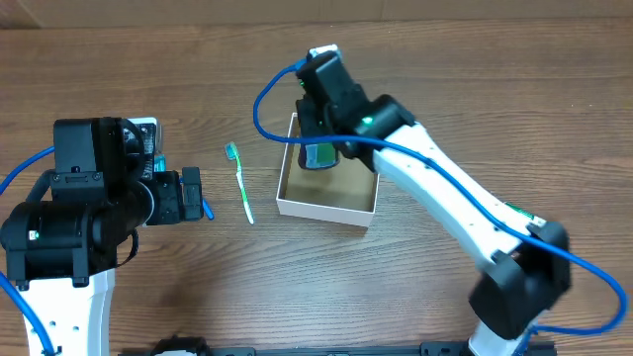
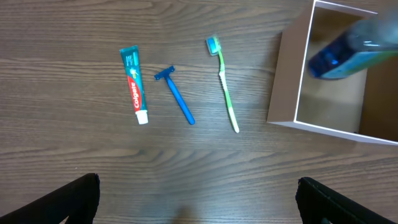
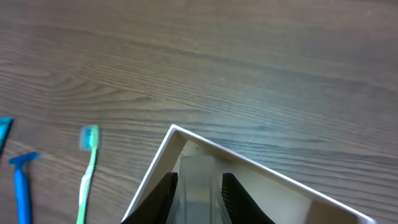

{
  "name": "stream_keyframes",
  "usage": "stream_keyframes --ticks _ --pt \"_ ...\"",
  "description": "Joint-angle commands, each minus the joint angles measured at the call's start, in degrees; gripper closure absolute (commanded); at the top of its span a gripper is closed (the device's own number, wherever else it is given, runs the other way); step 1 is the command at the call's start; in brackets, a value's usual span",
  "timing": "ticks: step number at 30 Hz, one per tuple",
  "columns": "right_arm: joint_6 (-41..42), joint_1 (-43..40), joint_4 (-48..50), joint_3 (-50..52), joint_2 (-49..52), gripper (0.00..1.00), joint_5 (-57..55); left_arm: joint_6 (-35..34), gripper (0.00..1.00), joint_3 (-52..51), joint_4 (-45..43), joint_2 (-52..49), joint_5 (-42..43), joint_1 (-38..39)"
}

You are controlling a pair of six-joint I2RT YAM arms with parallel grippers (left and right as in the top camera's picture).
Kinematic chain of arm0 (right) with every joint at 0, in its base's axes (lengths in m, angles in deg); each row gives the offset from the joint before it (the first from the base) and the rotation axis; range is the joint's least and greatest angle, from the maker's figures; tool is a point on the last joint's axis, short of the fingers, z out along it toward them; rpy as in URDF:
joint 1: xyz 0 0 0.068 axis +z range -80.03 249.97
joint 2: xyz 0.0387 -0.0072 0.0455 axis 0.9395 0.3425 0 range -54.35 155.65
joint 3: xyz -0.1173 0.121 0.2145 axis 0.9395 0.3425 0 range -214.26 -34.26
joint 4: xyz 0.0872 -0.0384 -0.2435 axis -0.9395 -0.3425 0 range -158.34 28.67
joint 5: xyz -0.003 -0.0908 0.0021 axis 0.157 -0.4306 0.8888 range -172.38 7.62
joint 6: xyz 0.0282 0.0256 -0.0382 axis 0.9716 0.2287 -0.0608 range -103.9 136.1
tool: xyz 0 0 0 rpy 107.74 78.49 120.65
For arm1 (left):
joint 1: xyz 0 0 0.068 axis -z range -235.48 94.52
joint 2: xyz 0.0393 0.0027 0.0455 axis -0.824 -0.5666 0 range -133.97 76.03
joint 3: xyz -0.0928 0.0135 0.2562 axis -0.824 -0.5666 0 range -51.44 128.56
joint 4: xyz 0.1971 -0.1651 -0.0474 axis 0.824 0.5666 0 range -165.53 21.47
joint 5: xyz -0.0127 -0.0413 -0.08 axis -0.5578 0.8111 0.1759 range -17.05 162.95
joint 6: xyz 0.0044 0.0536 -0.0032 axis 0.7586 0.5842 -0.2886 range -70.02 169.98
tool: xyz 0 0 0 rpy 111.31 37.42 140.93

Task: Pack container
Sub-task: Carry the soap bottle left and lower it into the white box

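The container (image 1: pixel 326 210) is a small white-walled box with a brown inside, at the table's middle. It also shows in the left wrist view (image 2: pixel 283 81) and the right wrist view (image 3: pixel 152 168). My right gripper (image 1: pixel 318 146) is shut on a blue bottle with a clear cap (image 1: pixel 318 157) and holds it over the box's far end. In the right wrist view the fingers (image 3: pixel 199 179) clamp the clear cap (image 3: pixel 198 163). The bottle looks blurred in the left wrist view (image 2: pixel 339 53). My left gripper (image 1: pixel 198 195) is open and empty, left of the box (image 2: pixel 199 193).
A green toothbrush (image 1: pixel 240 183) lies left of the box (image 2: pixel 225 84) (image 3: pixel 87 168). A blue razor (image 2: pixel 177 96) and a tube of toothpaste (image 2: pixel 134 84) lie further left, partly under my left arm in the overhead view.
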Motion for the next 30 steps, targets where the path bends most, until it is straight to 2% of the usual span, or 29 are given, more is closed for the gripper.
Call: stream_keyframes --ticks 1,10,13,16,17,18,30 --pt "1.79 -0.02 3.96 -1.92 -0.98 0.96 -1.44 1.29 0.00 1.38 -0.07 0.09 -0.44 -0.35" --pt "2.01 -0.22 5.64 -1.86 2.21 0.94 -0.48 1.29 0.00 1.38 -0.07 0.09 -0.46 -0.35" --pt "2.01 -0.22 4.59 -1.60 3.37 0.78 1.66 1.29 0.00 1.38 -0.07 0.09 -0.44 -0.35" --pt "1.99 -0.22 4.28 -1.14 3.74 0.69 2.73 1.29 0.00 1.38 -0.04 0.09 -0.46 -0.35" --pt "1.99 -0.22 4.07 -1.14 3.74 0.59 2.73 1.29 0.00 1.38 -0.04 0.09 -0.46 -0.35" --pt "1.99 -0.22 3.96 -1.14 3.74 0.55 2.73 1.29 0.00 1.38 -0.04 0.09 -0.46 -0.35" --pt "1.97 -0.22 3.67 -1.16 3.74 0.53 2.71 1.29 0.00 1.38 -0.02 0.09 -0.46 -0.35"
